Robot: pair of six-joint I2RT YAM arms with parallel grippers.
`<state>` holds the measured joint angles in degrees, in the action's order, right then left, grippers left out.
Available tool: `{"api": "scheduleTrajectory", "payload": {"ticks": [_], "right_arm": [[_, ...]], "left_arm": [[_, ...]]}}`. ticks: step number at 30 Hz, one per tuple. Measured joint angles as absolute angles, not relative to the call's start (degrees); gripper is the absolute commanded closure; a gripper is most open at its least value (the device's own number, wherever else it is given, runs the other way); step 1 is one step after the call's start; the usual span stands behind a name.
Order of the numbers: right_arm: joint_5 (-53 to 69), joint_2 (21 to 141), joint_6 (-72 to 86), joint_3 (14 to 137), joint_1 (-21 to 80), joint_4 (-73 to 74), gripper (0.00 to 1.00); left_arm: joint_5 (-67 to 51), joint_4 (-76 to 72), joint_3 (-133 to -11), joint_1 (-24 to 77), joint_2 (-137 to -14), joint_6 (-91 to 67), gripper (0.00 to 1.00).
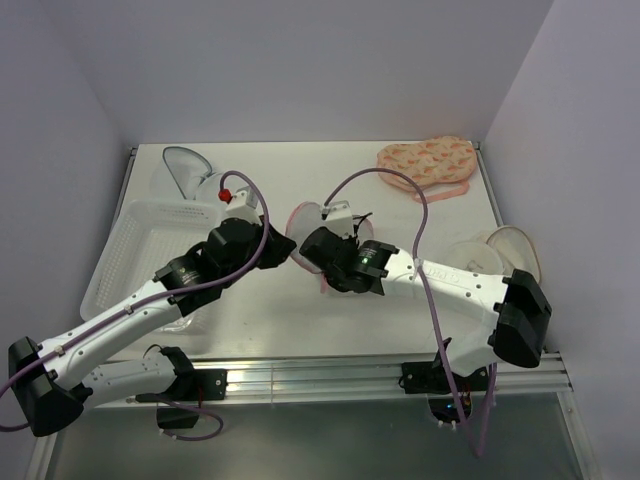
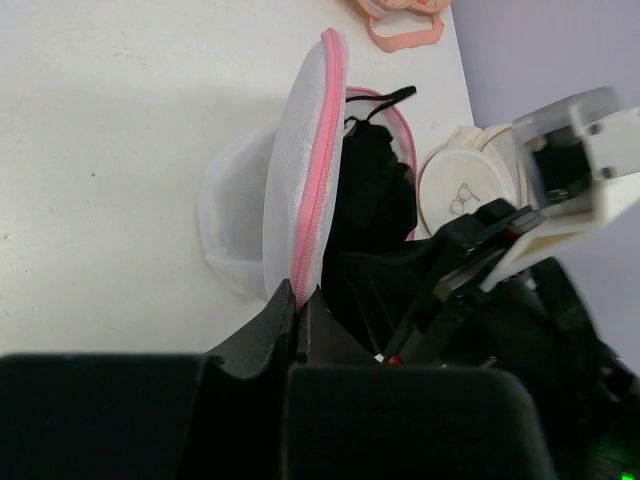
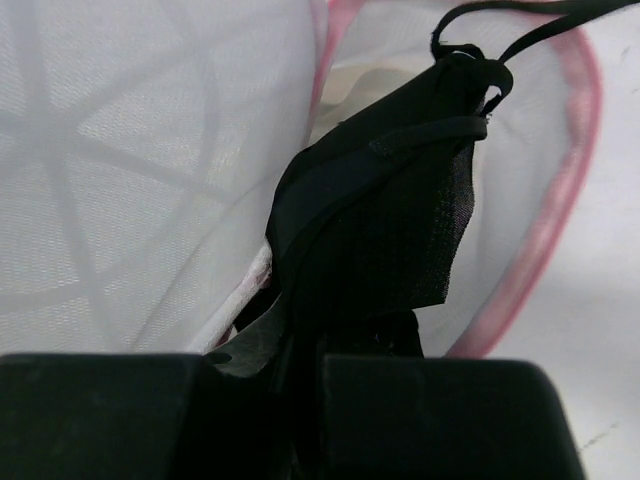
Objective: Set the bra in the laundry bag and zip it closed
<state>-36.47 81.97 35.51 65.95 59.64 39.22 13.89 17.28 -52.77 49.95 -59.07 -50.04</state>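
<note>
The laundry bag (image 1: 304, 217), white mesh with pink trim, stands open at mid-table. My left gripper (image 2: 302, 293) is shut on the pink zipper edge of its raised lid (image 2: 312, 170) and holds that lid upright. The black bra (image 2: 375, 190) sits between the lid and the lower half. My right gripper (image 3: 300, 340) is shut on the bra (image 3: 380, 230) and holds it inside the bag's opening, with mesh (image 3: 130, 150) to its left and the pink rim (image 3: 560, 200) to its right. A thin bra strap (image 3: 520, 25) sticks out over the rim. In the top view both grippers (image 1: 297, 250) meet at the bag.
An orange patterned pouch (image 1: 428, 160) lies at the back right. A white mesh pouch with grey trim (image 1: 185, 165) lies at the back left, above a white basket (image 1: 140, 240). A round whitish pouch (image 1: 500, 250) lies by the right arm and also shows in the left wrist view (image 2: 465, 185).
</note>
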Motion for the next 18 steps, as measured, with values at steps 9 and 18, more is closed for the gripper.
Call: {"api": "scheduleTrajectory", "payload": {"ticks": [9, 18], "right_arm": [[-31.53, 83.57, 37.06, 59.31, 57.12, 32.36, 1.00], [-29.58, 86.59, 37.36, 56.90, 52.77, 28.73, 1.00]], "left_arm": [[14.48, 17.52, -52.77, 49.95, -57.69, -50.19, 1.00], [14.94, 19.05, -52.77, 49.95, -56.21, -50.22, 1.00]]}}
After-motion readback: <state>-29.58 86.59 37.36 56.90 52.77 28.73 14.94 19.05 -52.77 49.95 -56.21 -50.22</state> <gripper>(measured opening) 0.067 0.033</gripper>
